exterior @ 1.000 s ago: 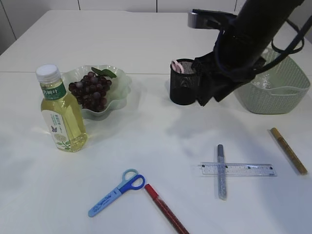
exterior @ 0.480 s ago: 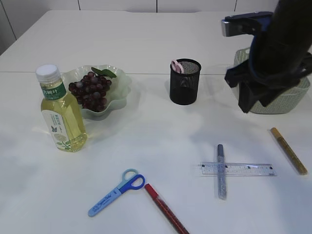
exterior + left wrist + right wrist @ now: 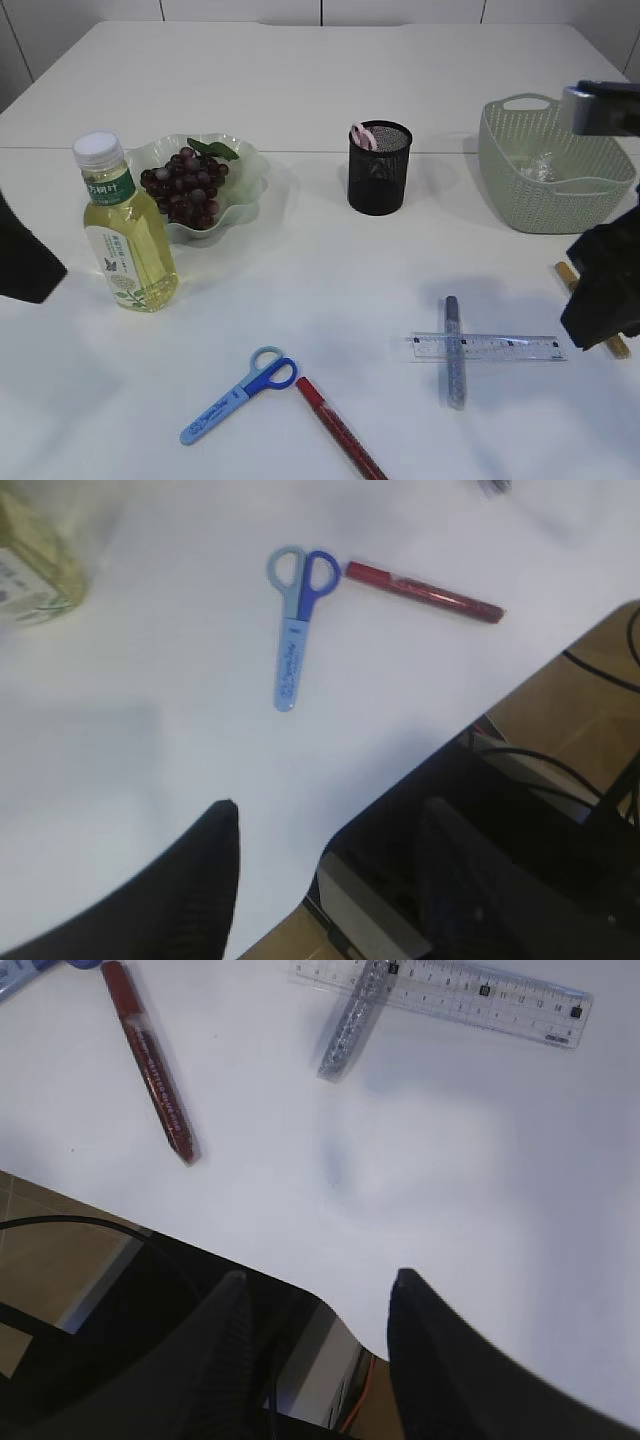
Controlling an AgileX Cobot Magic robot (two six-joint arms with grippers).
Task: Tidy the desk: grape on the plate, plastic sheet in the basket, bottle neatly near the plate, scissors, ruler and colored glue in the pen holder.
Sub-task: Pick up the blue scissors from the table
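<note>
Dark grapes [image 3: 188,185] lie in the pale green plate [image 3: 250,160], and the bottle [image 3: 125,235] stands upright just left of it. A crumpled plastic sheet [image 3: 540,165] lies in the basket [image 3: 520,190]. Blue scissors [image 3: 240,393] [image 3: 297,620] and red glue [image 3: 340,432] [image 3: 150,1060] lie near the front edge. Silver glue [image 3: 454,350] [image 3: 352,1022] crosses the clear ruler [image 3: 488,347] [image 3: 470,990]. The black pen holder [image 3: 380,168] holds something pink. My left gripper [image 3: 330,810] hangs open and empty over the table's front edge. My right gripper [image 3: 320,1275] is likewise open and empty, right of the ruler.
A gold glue pen [image 3: 566,274] lies at the far right, mostly hidden behind my right arm [image 3: 605,285]. My left arm [image 3: 25,262] shows at the left edge beside the bottle. Cables and dark equipment sit below the table's front edge [image 3: 560,780].
My right arm has swung from the pen holder, past the basket, down to the right front corner. My left arm has come into view at the left edge.
</note>
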